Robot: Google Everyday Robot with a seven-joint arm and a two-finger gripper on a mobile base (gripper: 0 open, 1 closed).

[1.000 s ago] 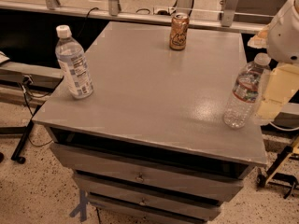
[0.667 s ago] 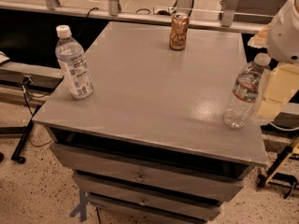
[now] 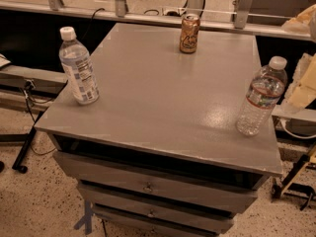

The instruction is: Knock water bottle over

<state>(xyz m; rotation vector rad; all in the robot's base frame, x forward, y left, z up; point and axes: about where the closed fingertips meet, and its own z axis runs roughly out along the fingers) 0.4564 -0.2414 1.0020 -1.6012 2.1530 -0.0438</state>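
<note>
Gripper (image 3: 305,85) has drawn back slightly rightward. Water bottle (image 3: 260,97) stands upright at the worktop's (image 3: 163,93) right edge, just left of the gripper; whether its cap is on cannot be told.

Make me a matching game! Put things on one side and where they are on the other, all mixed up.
Things:
1. clear crinkly ribbed plastic water bottle
2. smooth clear bottle with big white-blue label
3. tan drink can
4. cream gripper

Places:
A. middle of the far edge of the grey table
B. off the table, at the picture's right edge
C. standing on the table's left side
D. standing on the table's right side, near the front

Pairs: 1-D, 2-C, 3-A, 4-B.
</note>
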